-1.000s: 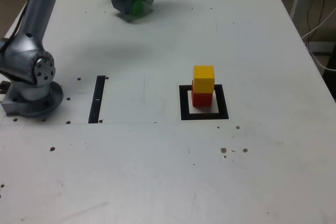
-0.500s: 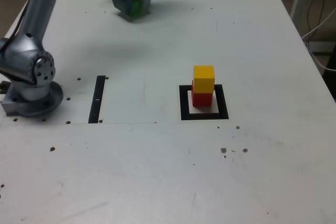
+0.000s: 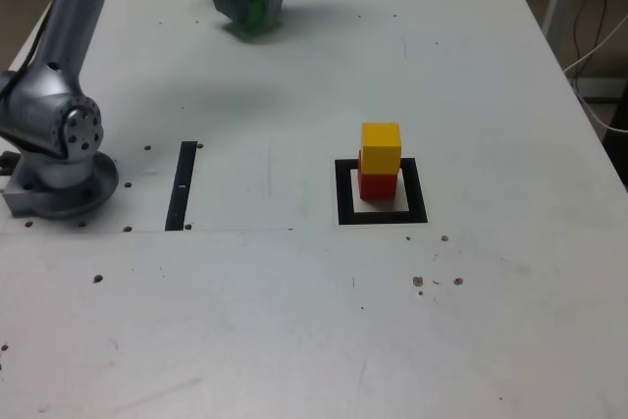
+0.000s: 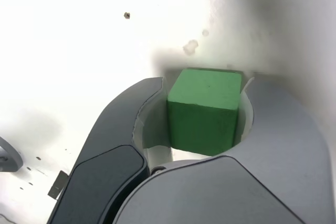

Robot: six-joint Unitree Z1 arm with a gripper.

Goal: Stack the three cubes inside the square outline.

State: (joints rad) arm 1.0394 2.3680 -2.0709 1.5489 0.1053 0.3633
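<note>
At the far end of the table in the exterior view, my gripper (image 3: 252, 19) is shut on the green cube (image 3: 257, 12), which rests on or just above the table. In the wrist view the green cube (image 4: 205, 109) fills the space between the two dark jaws of the gripper (image 4: 205, 81), and both jaws press its sides. The yellow cube (image 3: 381, 147) sits on the red cube (image 3: 377, 183), a little askew. This stack stands inside the square outline (image 3: 343, 195), toward the exterior view's right.
The arm's grey base (image 3: 54, 149) stands at the exterior view's left edge. A narrow black strip (image 3: 183, 185) lies between the base and the outline. Small holes dot the white table (image 3: 294, 321). Cables (image 3: 599, 36) hang past its right edge.
The jaws have closed in on the green cube, which earlier showed between them with gaps on either side. The arm and the stack have stayed where they were.
</note>
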